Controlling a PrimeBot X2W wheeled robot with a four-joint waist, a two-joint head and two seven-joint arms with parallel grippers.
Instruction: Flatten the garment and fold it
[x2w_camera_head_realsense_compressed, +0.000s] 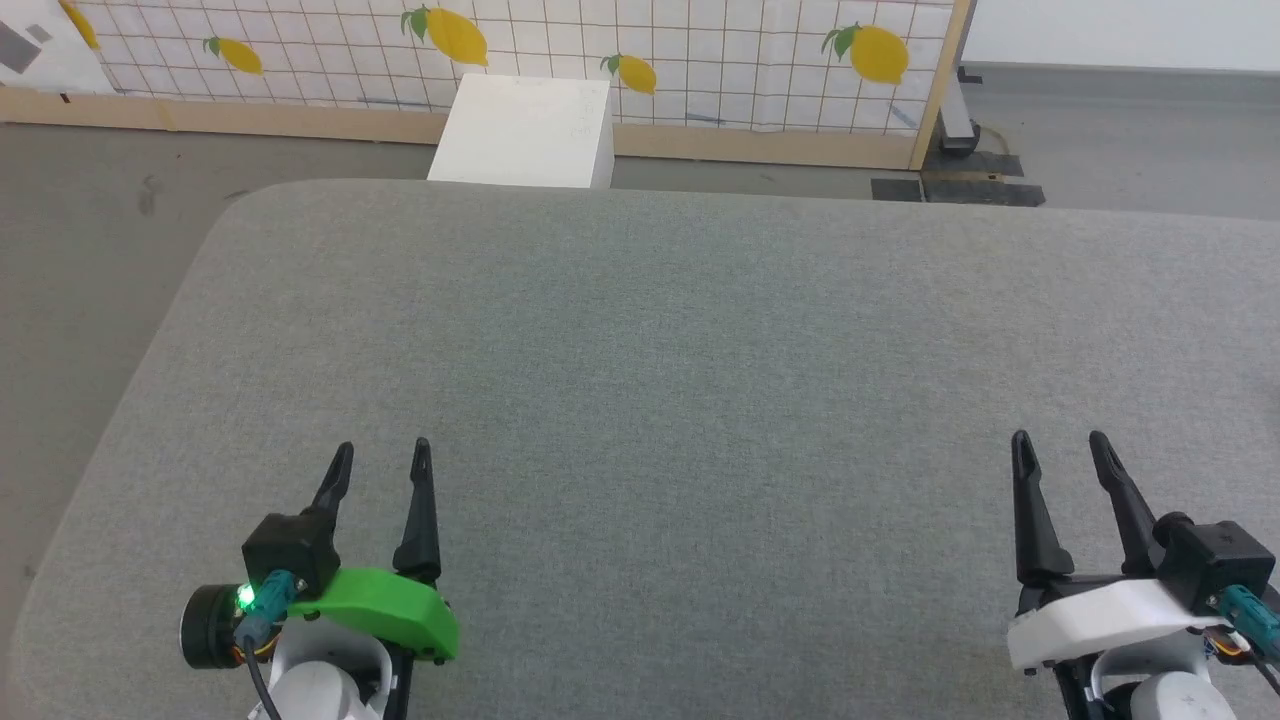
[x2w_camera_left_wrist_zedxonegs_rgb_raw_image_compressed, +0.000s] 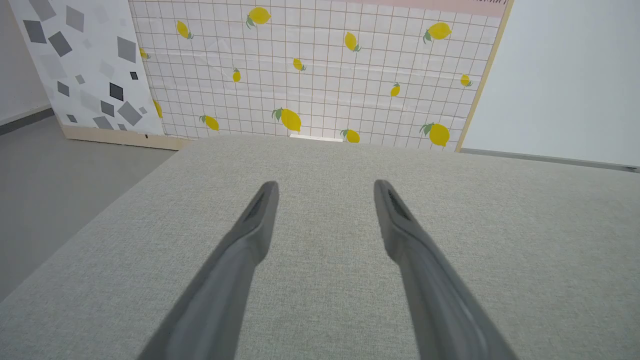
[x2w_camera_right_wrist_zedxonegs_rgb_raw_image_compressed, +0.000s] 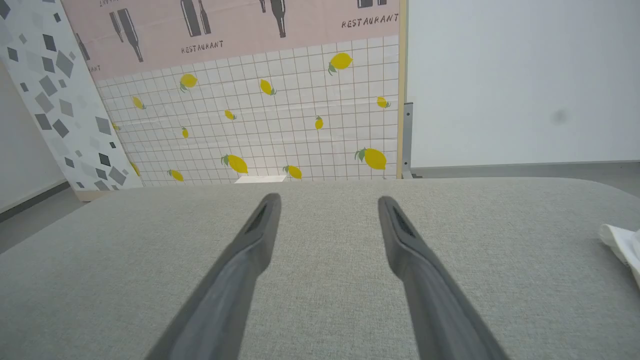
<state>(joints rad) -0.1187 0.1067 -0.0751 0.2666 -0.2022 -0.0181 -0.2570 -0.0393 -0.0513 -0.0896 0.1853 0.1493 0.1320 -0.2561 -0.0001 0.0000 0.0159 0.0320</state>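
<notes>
- The grey fabric worktop (x2w_camera_head_realsense_compressed: 640, 350) spreads across most of the head view, with a rounded corner at the far left.
- Grey floor (x2w_camera_head_realsense_compressed: 90, 220) lies to the left of the worktop and beyond it.
- A lemon panel (x2w_camera_head_realsense_compressed: 700, 70), white with a thin grid and yellow lemons, stands upright on the floor past the far edge. In the right wrist view a pink band (x2w_camera_right_wrist_zedxonegs_rgb_raw_image_compressed: 225, 30) printed with bottles and "RESTAURANT" sits above the lemons.
- A speckled panel (x2w_camera_left_wrist_zedxonegs_rgb_raw_image_compressed: 85, 65), white with grey squares, leans just left of the lemon panel.
- A white box (x2w_camera_head_realsense_compressed: 525, 130) stands on the floor between the far edge of the worktop and the lemon panel.
- The garment (x2w_camera_right_wrist_zedxonegs_rgb_raw_image_compressed: 624, 244) shows as a bit of crumpled white cloth on the worktop, far to the right of the right gripper and apart from it. The rest is cut off by the picture edge.
- The left gripper (x2w_camera_head_realsense_compressed: 383, 445) hovers over the near left of the worktop, released, fingers spread with nothing between them (x2w_camera_left_wrist_zedxonegs_rgb_raw_image_compressed: 325, 184).
- The right gripper (x2w_camera_head_realsense_compressed: 1058, 435) hovers over the near right, likewise released and empty (x2w_camera_right_wrist_zedxonegs_rgb_raw_image_compressed: 328, 197).
</notes>
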